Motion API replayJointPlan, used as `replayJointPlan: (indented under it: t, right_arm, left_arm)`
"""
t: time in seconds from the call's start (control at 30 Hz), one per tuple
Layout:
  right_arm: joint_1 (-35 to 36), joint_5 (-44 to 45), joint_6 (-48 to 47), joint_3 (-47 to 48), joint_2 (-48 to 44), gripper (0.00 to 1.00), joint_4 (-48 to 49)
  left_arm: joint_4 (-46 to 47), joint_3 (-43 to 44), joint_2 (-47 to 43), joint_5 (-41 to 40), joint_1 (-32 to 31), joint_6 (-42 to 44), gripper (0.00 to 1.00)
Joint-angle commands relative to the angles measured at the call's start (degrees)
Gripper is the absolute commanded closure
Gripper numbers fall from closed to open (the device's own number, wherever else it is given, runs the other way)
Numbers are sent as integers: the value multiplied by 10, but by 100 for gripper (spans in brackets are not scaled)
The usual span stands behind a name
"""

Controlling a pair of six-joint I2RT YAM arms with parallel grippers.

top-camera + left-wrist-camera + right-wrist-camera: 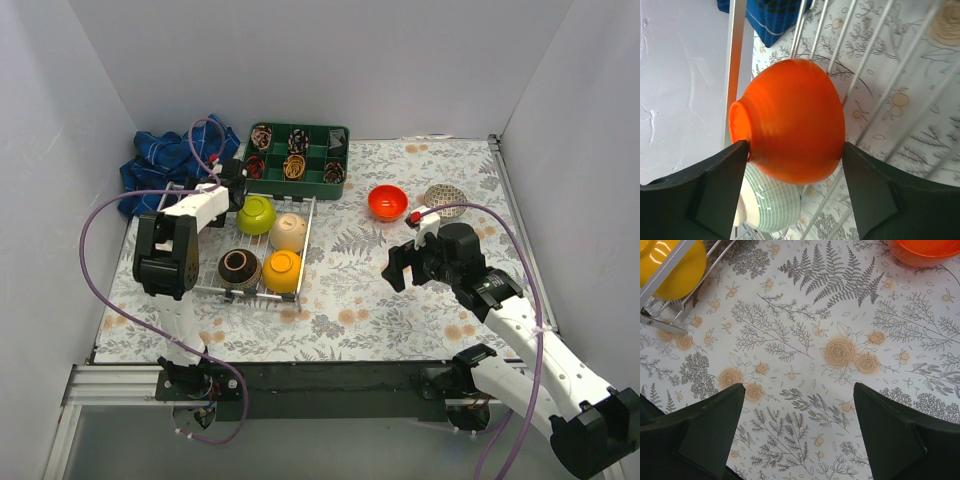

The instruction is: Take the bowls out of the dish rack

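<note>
Left gripper: your pads press both flanks of the orange-red bowl, which is tipped on its side at the dish rack's far left corner.
Just beneath: a pale green-striped bowl.
Rack: you've also got the lime bowl, beige bowl, dark brown bowl and yellow bowl in there.
Right gripper: jaws wide with nothing between, over the floral desk.
Desk: a red bowl sits outside the rack, beyond your right gripper.

Bright, even overhead light, soft shadows; mild sheen on the orange-red bowl.
</note>
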Motion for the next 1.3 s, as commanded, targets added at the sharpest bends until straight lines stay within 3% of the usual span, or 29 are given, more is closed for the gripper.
replayJointPlan:
  t: [0.0,0.3,0.57,0.8,0.93,1.27]
  right_arm:
    - [2,-6,-8,-6,-16,2,12]
    - [2,-23,-8,2,-15,2,12]
    - [2,-67,-9,31,2,4,5]
    - [2,-115,13,73,35,5,21]
    - [2,-141,42,98,62,5,50]
    - [2,-195,143,167,140,6,139]
  left_arm:
    - [-31,37,-40,13,-28,-34,64]
    - [-96,108,-69,17,-58,-80,84]
    - [-135,144,-135,89,-59,-134,95]
    - [-143,157,-209,286,-59,-235,97]
    - [-117,140,-253,447,-59,-298,99]
    - [73,1,-350,727,-65,-451,100]
